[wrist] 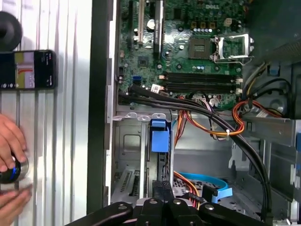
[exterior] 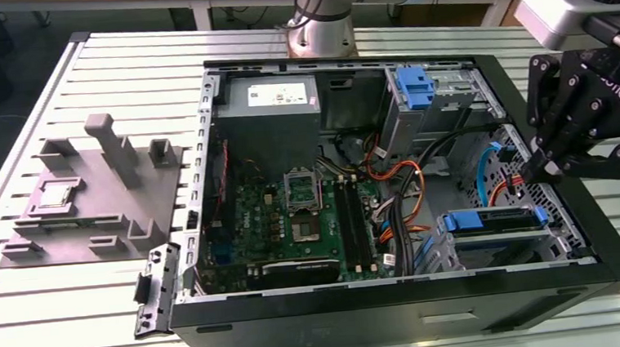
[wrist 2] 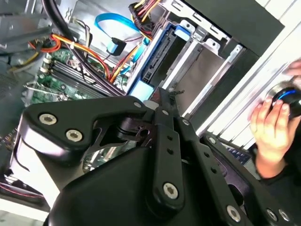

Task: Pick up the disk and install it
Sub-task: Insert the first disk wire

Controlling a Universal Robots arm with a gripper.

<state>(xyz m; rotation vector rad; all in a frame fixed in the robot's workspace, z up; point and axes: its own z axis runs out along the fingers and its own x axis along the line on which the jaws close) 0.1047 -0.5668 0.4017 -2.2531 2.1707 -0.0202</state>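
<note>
My gripper [exterior: 530, 176] hangs over the case [exterior: 407, 307] at 3 o'clock, jaws together and empty, likely for pushing; disk [exterior: 493, 219] sits inside at 5 o'clock.

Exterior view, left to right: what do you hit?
Grey fixture block → power-supply box → upright blue latch → claw. The motherboard is left out because it shares the power supply's span.

The blue-framed silver disk [exterior: 493, 219] sits in the open black computer case [exterior: 408, 318] (near corner, the exterior view's right).
</note>
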